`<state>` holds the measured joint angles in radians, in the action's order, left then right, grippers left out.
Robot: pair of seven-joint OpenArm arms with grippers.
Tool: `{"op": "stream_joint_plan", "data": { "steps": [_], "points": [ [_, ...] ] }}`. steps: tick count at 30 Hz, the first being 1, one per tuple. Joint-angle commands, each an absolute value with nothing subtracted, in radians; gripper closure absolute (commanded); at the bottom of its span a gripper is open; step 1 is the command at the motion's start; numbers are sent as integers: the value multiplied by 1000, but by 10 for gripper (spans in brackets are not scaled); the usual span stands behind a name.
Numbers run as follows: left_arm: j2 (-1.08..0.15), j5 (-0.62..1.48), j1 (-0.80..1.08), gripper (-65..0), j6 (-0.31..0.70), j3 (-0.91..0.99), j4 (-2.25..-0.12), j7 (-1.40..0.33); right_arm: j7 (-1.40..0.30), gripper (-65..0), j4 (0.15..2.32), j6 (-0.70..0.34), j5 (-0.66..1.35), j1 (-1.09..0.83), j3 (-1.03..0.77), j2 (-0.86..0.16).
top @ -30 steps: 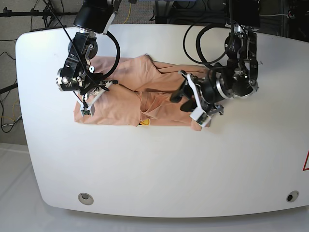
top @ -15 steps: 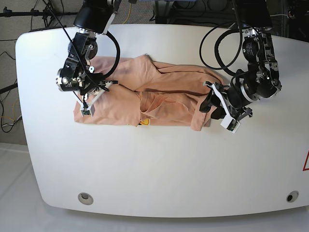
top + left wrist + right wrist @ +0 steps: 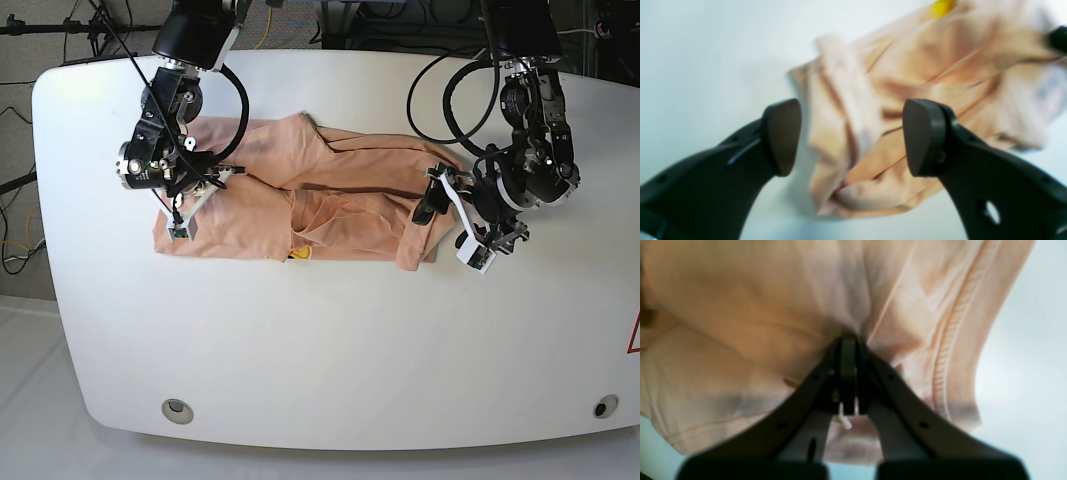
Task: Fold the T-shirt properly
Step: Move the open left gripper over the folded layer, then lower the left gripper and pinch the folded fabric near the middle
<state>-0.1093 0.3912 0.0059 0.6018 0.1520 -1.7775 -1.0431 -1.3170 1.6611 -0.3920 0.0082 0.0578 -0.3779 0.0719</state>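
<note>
The peach T-shirt (image 3: 340, 205) lies crumpled lengthwise across the white table (image 3: 330, 340), its small yellow mark (image 3: 298, 253) at the near edge. My left gripper (image 3: 437, 195) hovers open at the shirt's right end. In the left wrist view its fingers (image 3: 781, 136) stand wide apart with the folded cloth edge (image 3: 840, 133) lying beyond them, nothing gripped. My right gripper (image 3: 212, 180) sits at the shirt's left end. In the right wrist view it (image 3: 848, 373) is shut on a pinch of the T-shirt (image 3: 756, 323), beside a ribbed hem (image 3: 953, 340).
Black cables loop from both arms above the shirt's far side (image 3: 440, 90). Bare white tabletop stretches in front of the shirt to the near edge, where two round fittings (image 3: 177, 409) sit near the corners.
The left arm moved rightward, then its jaws opened. The right gripper stayed still, shut on the left end.
</note>
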Motion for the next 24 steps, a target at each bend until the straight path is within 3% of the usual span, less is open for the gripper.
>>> {"op": "stream_joint_plan", "data": {
  "steps": [1,24],
  "points": [
    [-101,380,-8,-464,602,148,-1793,-975,-1336,0,1664,-392,8,64,-375,73],
    [-99,331,-27,-463,605,137,-1613,-895,-1336,0,1664,-392,8,62,-375,73]
  ]
}}
